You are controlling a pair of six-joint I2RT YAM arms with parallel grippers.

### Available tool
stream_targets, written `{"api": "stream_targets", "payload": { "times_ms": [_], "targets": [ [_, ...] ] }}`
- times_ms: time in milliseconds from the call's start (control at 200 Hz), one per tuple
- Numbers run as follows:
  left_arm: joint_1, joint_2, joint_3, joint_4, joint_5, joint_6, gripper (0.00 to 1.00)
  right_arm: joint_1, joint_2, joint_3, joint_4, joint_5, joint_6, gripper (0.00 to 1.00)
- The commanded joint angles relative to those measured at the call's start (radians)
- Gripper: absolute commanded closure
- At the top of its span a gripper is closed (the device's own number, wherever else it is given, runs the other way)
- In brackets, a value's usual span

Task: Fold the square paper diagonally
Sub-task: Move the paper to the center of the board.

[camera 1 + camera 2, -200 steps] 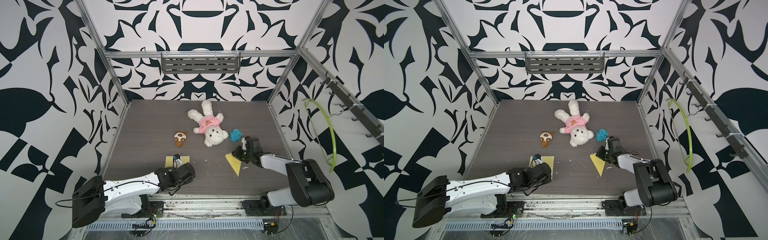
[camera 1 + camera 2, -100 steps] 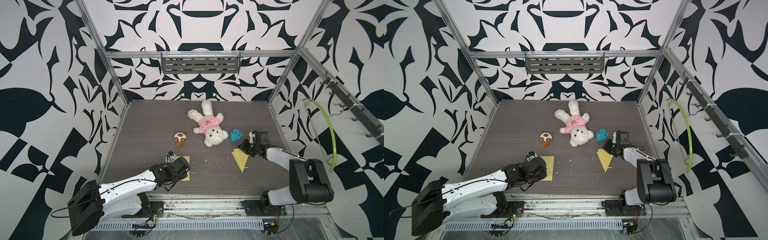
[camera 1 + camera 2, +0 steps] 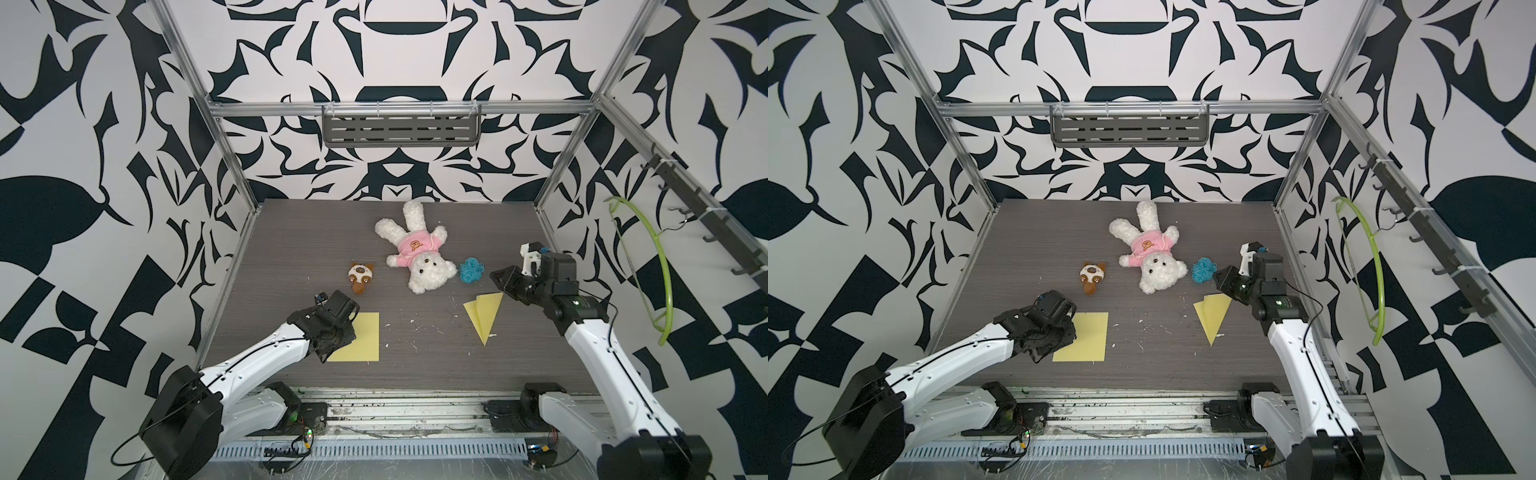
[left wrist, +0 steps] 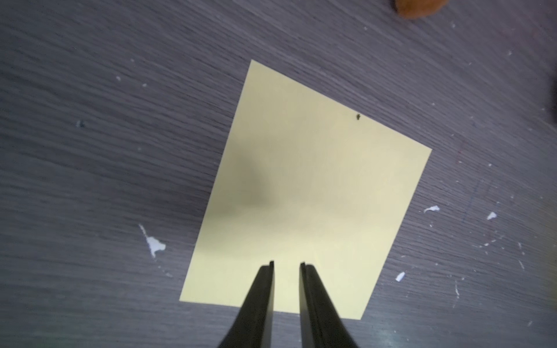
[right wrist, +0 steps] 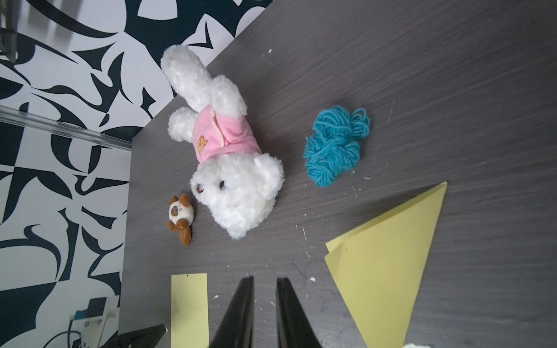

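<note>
1. Sq paper (image 3: 361,338): yellow sheet, is lying flat and unfolded on the table (image 3: 332,232), front-left area. All four corners are showing in L wrist view, and a tiny dark speck is sitting near one edge.
2. L gripper (image 4: 287,263): is hanging over the sq paper's edge nearest the arm. Its jaws are standing a narrow gap apart w/ bare paper showing between them, so nothing is being pinched. Whether the tips are touching the sheet: cannot tell. In both top views the L wrist is covering the sheet's left edge.
3. Folded paper (image 3: 484,311): second yellow sheet, is lying as a triangle on the right side of the table, long point aiming toward the front. The layers are not lining up exactly; a thin strip of one layer is peeking out along one side.
4. R gripper (image 5: 265,278): is hovering near the folded paper's far corner, apart from it per R wrist view. Jaws are sitting slightly parted, gripping nothing, w/ only bare table showing thru the gap.
5. Other items:
   - White bear (image 3: 419,257) in pink shirt is lying face-up mid-table, head toward the front.
   - Small plush (image 3: 360,277), brown/white, is lying to its left.
   - Blue yarn (image 3: 470,270) is sitting just right of the bear's head, near the R gripper.
6. White flecks are lying scattered on the tabletop between the two sheets.
</note>
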Motion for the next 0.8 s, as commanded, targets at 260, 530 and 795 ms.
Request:
{"api": "stream_targets", "payload": {
  "times_ms": [260,530,795],
  "targets": [
    [0.039,0.114,0.063,0.021,0.022,0.120,0.93,0.028,-0.268,-0.209,-0.155,-0.097,0.096,0.79],
    [0.051,0.224,0.060,0.051,0.016,0.133,0.96,0.165,-0.301,-0.283,-0.141,-0.034,0.153,0.79],
    [0.037,0.231,0.016,0.090,0.046,0.088,0.96,0.279,-0.250,-0.293,-0.090,0.027,0.195,0.77]
  ]
}}
